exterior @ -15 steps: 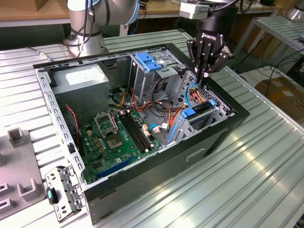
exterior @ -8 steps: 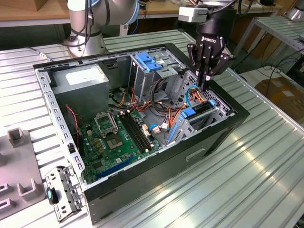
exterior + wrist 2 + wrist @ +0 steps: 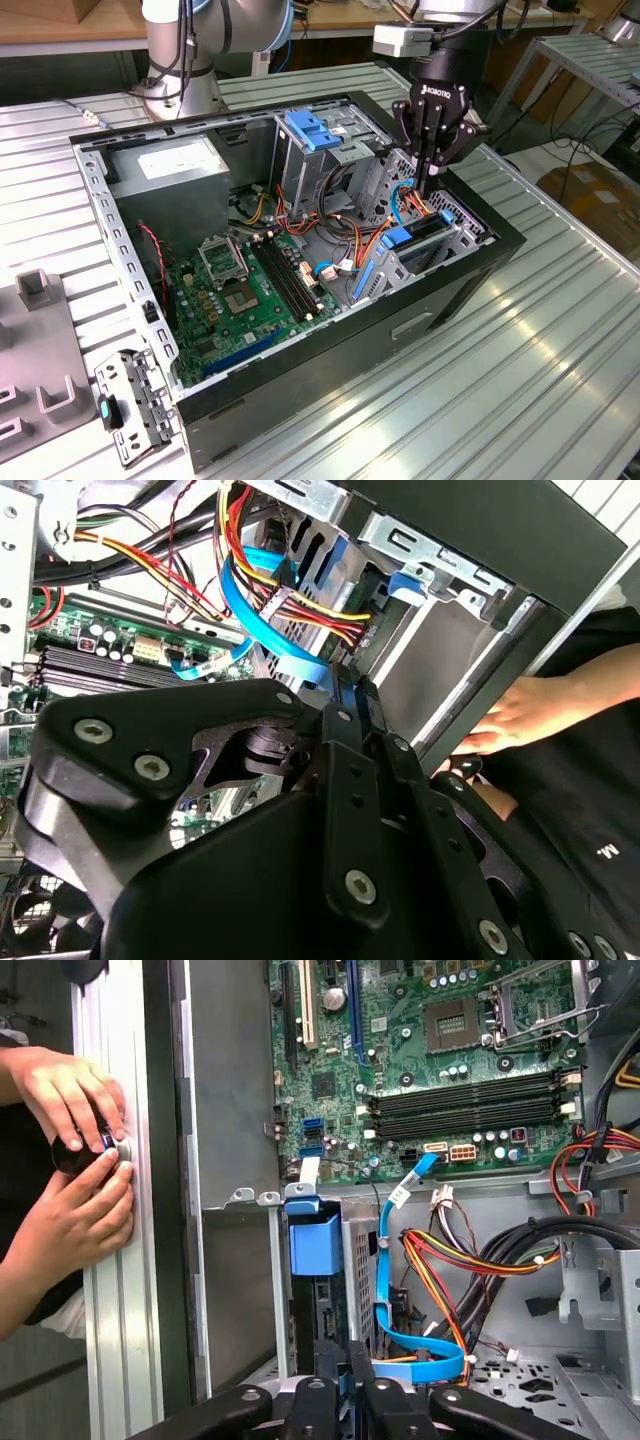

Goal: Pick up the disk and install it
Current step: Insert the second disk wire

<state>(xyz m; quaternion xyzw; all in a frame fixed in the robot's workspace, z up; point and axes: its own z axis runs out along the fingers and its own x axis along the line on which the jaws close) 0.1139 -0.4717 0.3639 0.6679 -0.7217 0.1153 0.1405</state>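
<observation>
At the lower left of the exterior view, a loose perforated metal bracket (image 3: 130, 405) lies on the ribbed aluminium surface (image 3: 520, 380), just beside the near corner of the open black computer case (image 3: 330, 370). Grey fixture blocks (image 3: 35, 290) sit further toward the exterior view's left.

Inside the case, the green motherboard (image 3: 240, 290) fills the near floor. To the exterior view's right of it is the drive cage, where the disk (image 3: 412, 238) stands on edge in its slot, its blue rail tab facing the motherboard. In the first wrist view the disk (image 3: 315, 1250) shows end-on behind that blue tab, with blue and coloured cables (image 3: 420, 1300) looping beside it.

The gripper (image 3: 432, 180) hangs at the upper right of the frame, directly over the far end of the cage. Its fingers are drawn together to a narrow point; whether the tips touch the disk cannot be told.

In the first wrist view, a person's hands (image 3: 75, 1160) hold a small black round object against the surface outside the case wall.

Further back stand the grey power supply (image 3: 175, 185), a ridged blue bracket (image 3: 315, 130) and the arm's base (image 3: 180, 70).
</observation>
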